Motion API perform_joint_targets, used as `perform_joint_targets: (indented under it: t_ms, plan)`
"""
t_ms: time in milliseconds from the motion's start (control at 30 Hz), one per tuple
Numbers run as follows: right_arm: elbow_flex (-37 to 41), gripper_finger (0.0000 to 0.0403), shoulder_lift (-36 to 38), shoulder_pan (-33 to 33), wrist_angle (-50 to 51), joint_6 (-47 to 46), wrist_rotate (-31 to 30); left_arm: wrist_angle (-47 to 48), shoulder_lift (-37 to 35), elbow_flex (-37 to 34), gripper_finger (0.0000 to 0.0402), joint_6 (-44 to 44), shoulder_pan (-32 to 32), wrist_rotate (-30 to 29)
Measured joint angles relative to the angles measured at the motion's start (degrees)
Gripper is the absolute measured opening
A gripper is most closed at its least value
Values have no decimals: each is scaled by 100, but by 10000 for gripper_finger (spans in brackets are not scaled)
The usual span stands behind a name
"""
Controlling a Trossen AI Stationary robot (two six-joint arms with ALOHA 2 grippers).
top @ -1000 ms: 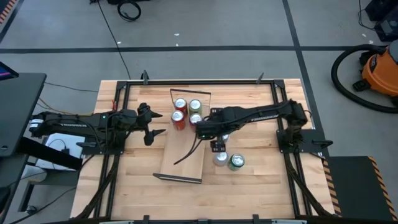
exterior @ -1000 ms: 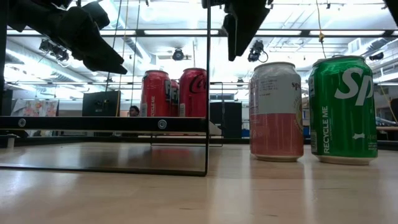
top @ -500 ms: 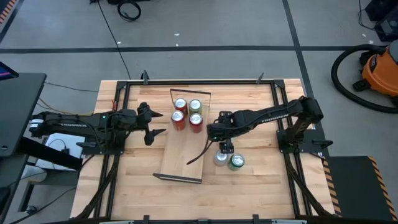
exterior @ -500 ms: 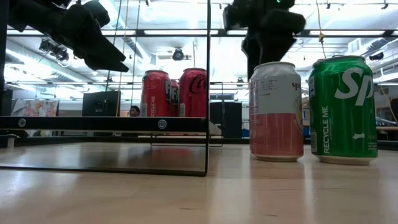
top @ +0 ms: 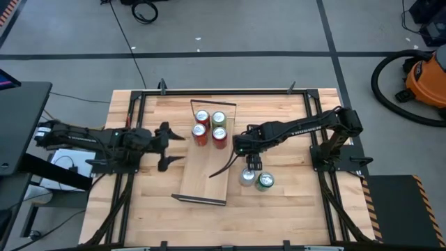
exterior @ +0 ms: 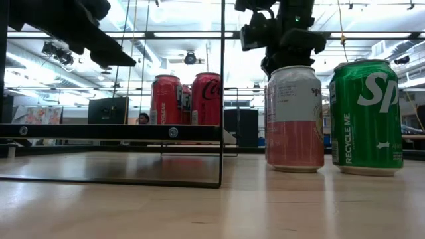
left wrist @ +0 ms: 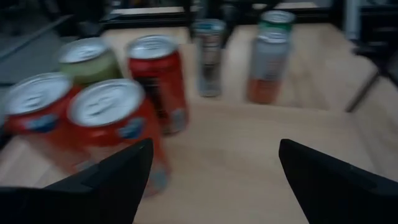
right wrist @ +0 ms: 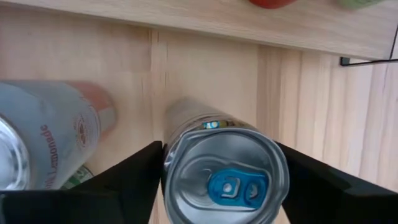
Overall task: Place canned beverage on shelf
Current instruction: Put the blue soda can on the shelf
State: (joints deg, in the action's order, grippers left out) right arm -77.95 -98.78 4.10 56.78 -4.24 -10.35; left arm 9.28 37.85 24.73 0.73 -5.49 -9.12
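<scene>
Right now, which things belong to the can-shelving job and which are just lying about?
Job: shelf; its four cans; pink can; green can; blue-tab can inside open right gripper.
Lying about: orange vacuum; floor cable; left gripper moving beside shelf.

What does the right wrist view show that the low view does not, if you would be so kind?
Only the right wrist view shows the lid of one can from above, with its blue tab, and the right gripper's fingers on either side of it. Only the low view shows the left gripper overhead and the room behind, with its ceiling lights. Both show two cans standing on the table off the shelf, but only the right wrist view shows the right gripper at a third.
</scene>
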Motion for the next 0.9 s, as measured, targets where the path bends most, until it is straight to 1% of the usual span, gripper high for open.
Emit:
perform_joint_targets:
  t_ms: [100,167,300,367,467,533,667,800,900]
  plan:
    - [-1,261,0,-19,0,60,22,-3,0,0,359,-4,-285,38]
    - [-73,255,-6,-26,118,84,22,-78,2,0,359,59,-463,43]
    - [-472,261,-9,-35,377,7,-36,-499,11,0,359,268,-656,53]
    - [-726,265,-9,-35,578,-19,-55,-792,152,2,359,385,-665,21]
    - [-1085,266,-9,-33,772,-17,-163,-1332,482,2,359,652,-661,-55]
    - [-1363,266,-9,-33,877,-23,-255,-1554,816,123,359,704,-659,-116]
    - [-1808,266,0,-37,975,-30,-337,-1530,1546,527,359,636,-659,-503]
    - [-2132,266,0,-12,1023,-34,-299,-1565,2205,1049,359,346,-659,-602]
    - [-2317,266,0,23,946,-58,-133,-1534,2668,1386,359,126,-661,-652]
